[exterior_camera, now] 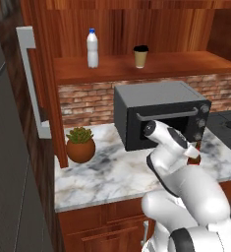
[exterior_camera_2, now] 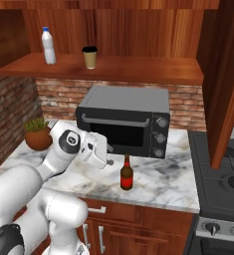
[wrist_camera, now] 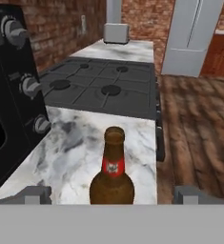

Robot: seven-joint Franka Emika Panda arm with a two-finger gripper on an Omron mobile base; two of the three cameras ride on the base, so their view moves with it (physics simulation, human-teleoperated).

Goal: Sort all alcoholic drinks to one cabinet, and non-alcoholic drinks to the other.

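Note:
A dark brown glass bottle with a red label stands upright on the marble counter in front of the toaster oven. In the hand view the brown bottle rises between my two fingertips, one on each side and both apart from it. My gripper is open, level with the bottle and just left of it. The arm covers most of the brown bottle in the left base view. A white plastic bottle with a blue cap and a tan coffee cup with a black lid stand on the open cabinet shelf above.
A black toaster oven sits at the back of the counter. A potted plant stands at the counter's left end. The stove adjoins on the right. Open cabinet doors hang at the left and right.

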